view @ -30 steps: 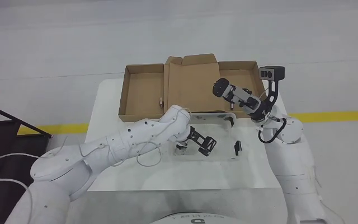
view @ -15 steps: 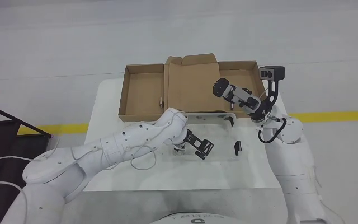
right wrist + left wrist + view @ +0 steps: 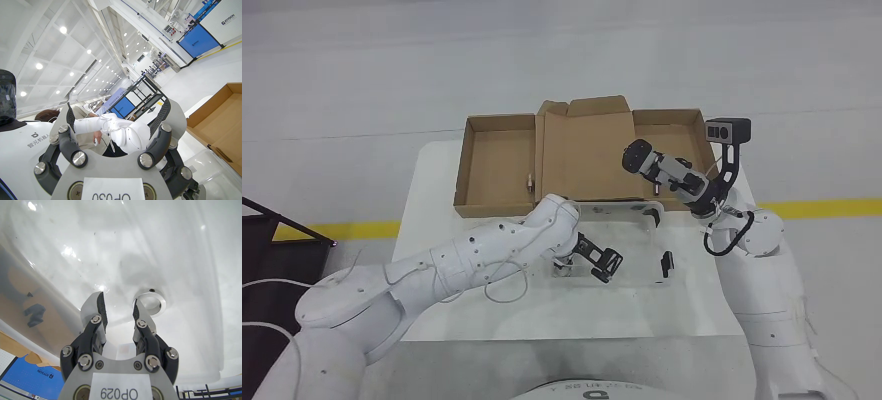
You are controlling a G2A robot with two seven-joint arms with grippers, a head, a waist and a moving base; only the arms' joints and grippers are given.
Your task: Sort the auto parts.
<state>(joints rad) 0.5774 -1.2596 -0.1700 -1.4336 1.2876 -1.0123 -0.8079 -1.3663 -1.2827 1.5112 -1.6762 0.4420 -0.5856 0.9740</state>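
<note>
Top view: the left tool [image 3: 599, 262] hangs inside the clear tray [image 3: 647, 208], ready to pick. The right tool [image 3: 638, 157] sits high over the cardboard box [image 3: 587, 150], out of its way.

Left wrist view: the jaws are part-open and empty. The metal ring [image 3: 151, 301] lies just outside one finger [image 3: 136, 311], not between them, so a sideways correction looks needed.

Right wrist view: that tool gapes wide, holding nothing.

White jointed arms [image 3: 472, 255] trail thin white cables [image 3: 504, 291]; black-linked jaws carry silver screws [image 3: 96, 319].

Table [image 3: 542, 310] bears box [image 3: 497, 165], tray [image 3: 632, 209], possibly a black part [image 3: 667, 263].
</note>
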